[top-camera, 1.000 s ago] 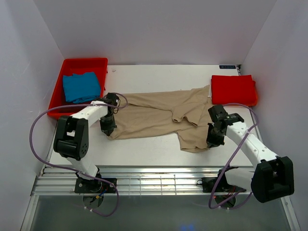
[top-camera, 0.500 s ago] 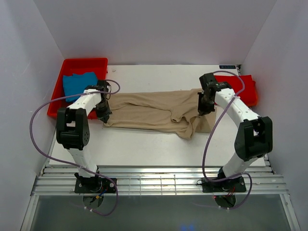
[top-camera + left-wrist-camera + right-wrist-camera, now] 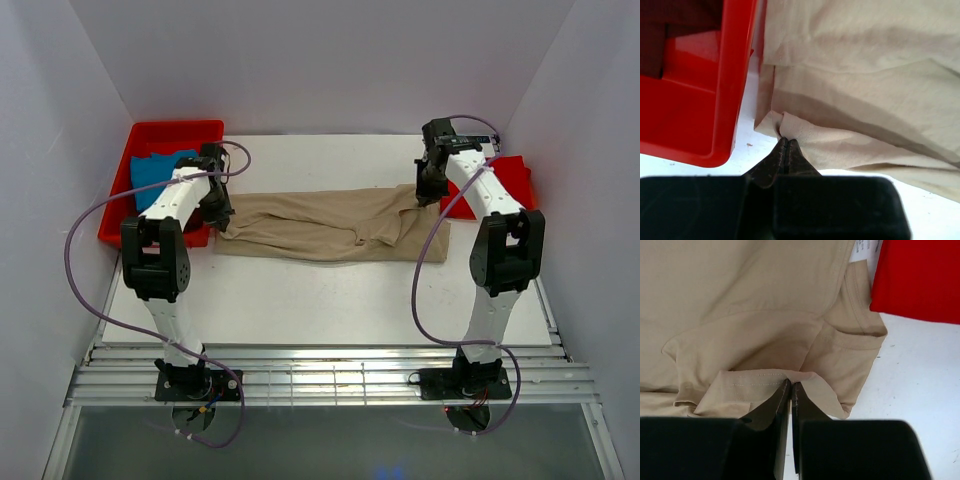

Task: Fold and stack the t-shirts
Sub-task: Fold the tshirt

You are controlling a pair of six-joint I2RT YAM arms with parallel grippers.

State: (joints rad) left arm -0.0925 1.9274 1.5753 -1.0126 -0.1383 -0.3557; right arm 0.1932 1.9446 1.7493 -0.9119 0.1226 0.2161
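Observation:
The tan-beige t-shirt (image 3: 320, 225) lies folded lengthwise across the middle of the table. My left gripper (image 3: 218, 212) is shut on its left corner (image 3: 790, 127), beside the red tray. My right gripper (image 3: 428, 190) is shut on its hemmed right edge (image 3: 765, 380), next to the folded bright red t-shirt (image 3: 505, 180), which also shows in the right wrist view (image 3: 917, 280). The blue t-shirt (image 3: 150, 170) lies in the tray, partly hidden by my left arm.
The rigid red plastic tray (image 3: 170, 132) stands at the back left; its wall (image 3: 735, 75) is just left of my left gripper. White walls close in the left, back and right. A metal rail runs along the table's near edge (image 3: 320, 365).
Both grippers have carried the shirt's near edge away from me and over onto its far part, so the shirt is now a narrower band. The right arm swung from the front right to the back right.

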